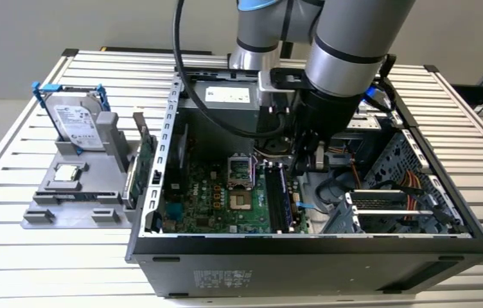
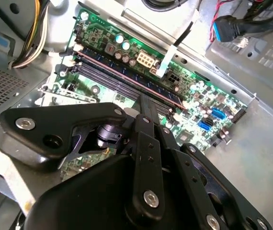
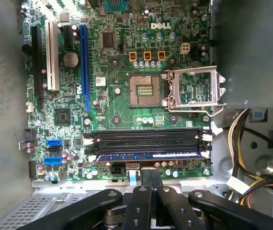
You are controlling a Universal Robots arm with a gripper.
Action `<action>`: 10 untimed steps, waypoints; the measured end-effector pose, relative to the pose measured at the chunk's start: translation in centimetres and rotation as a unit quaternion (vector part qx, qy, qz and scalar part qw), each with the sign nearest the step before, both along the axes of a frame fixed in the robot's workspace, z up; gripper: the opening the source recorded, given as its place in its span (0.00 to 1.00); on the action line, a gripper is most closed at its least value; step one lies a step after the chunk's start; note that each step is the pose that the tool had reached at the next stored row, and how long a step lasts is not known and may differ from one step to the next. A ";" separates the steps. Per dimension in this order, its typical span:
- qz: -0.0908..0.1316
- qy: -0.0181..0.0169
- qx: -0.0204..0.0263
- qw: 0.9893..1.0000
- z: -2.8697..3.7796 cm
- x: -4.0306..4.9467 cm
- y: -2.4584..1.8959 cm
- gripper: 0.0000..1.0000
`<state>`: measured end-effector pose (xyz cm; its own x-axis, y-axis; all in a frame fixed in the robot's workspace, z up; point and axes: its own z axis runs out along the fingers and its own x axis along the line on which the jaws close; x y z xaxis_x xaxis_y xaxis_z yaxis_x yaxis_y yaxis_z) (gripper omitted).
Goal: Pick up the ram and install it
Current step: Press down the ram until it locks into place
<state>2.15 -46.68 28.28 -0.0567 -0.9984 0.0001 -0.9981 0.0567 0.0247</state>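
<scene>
Gripper [image 3: 146,179] fingers pressed together, nothing between them, above the board [image 3: 127,76] edge by the slots. Ram [image 3: 146,155] seated in outermost slot, latches up: looks installed.

The ram [image 3: 148,155] sits in a motherboard [image 3: 122,91] slot inside the computer case [image 1: 310,256]; the hard drive [image 1: 77,122] stands on the exterior view's left

Slatted table [image 1: 44,256], computer case [image 1: 310,263], grey holder [image 1: 61,205]
</scene>
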 end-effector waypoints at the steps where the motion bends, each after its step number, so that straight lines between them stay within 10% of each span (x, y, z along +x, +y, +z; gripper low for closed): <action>1: 0.000 0.000 0.000 1.000 0.13 0.00 0.00 0.00; 10: 0.000 0.000 0.000 1.000 1.99 0.00 0.00 0.00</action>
